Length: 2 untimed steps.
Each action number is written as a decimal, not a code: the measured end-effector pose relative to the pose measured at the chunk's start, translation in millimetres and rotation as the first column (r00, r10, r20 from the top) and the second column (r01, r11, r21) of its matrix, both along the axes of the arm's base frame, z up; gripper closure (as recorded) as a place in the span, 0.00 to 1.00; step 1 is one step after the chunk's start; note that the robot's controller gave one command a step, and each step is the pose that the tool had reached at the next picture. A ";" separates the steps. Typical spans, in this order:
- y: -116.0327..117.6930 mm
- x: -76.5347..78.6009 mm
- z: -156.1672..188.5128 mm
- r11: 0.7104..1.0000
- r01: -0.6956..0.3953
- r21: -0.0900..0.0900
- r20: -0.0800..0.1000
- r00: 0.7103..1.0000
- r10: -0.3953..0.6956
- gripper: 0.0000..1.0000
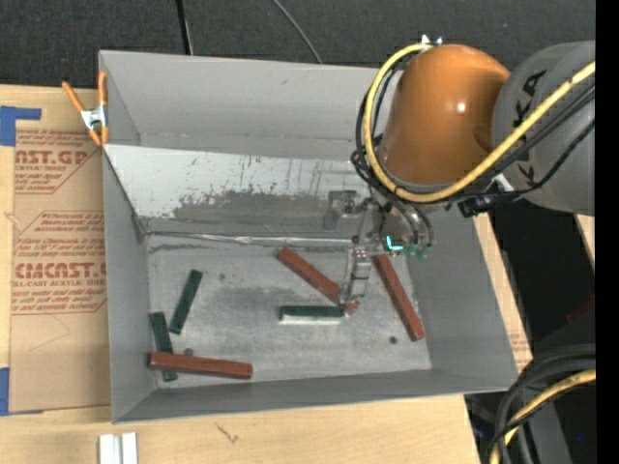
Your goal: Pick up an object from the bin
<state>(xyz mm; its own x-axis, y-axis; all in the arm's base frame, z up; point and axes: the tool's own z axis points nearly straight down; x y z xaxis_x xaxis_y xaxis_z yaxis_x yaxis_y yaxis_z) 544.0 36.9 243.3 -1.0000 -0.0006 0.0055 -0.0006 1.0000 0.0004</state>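
Grey bin (242, 95) floor, centre-right: jaws meet a red-brown stick (308, 271); open or closed, cannot tell.

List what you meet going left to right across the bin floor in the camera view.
Short dark green stick in the left corner, tilted dark green stick, flat dark green bar mid-floor, long red-brown bar at right.

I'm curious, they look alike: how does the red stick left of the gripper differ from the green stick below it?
The red stick is reddish brown, the green stick dark green. The red stick lies slanted, the green stick level across the view. Both are thin and lie flat, each with an end near the gripper.
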 end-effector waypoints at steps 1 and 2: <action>-0.2 1.5 3.9 1.000 0.001 0.000 0.008 1.000 -0.001 0.00; 0.5 -9.8 -67.4 0.999 0.045 0.001 0.011 0.999 -0.045 0.00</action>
<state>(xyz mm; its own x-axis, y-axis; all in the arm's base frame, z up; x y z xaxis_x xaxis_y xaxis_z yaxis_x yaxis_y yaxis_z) 534.2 37.4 175.9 -0.9990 0.0448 -0.0060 0.0448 0.9990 0.0016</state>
